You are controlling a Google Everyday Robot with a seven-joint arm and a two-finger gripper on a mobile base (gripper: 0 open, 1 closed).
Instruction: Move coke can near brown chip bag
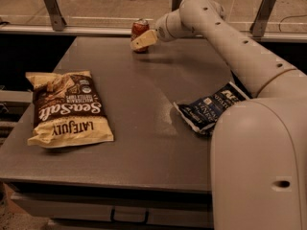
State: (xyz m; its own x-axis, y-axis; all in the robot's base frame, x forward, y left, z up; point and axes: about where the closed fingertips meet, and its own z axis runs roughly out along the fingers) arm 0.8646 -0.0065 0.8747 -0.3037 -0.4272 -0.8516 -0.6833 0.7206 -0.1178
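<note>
Camera view shows the gripper (143, 40) reaching out to the far edge of the table (144, 147), right up against the coke can (139, 28), which stands upright just behind it with its silver top showing above the claw. A cream part of the claw crosses the lower front of the can, but I cannot tell how far open the claw is or whether it has hold of the can. The brown chip bag (67, 109) lies flat well apart from the claw, toward the camera and to the picture's left of it. A dark blue chip bag (211, 108) lies toward the camera and to the right of the claw, partly under the arm (230, 37). The step in hand looks like securing the can, so the task is at an early stage. To do it well, the claw should sit around the can's middle, squared to it, and close firmly before any lift, since a thin can tips or slips easily if it is caught near the rim or off-centre. Once the can is held, a modest lift clear of the table and a straight carry toward the brown bag should serve. It should be set down upright just beside the bag's edge, not on top of it, and kept away from the blue bag.
</note>
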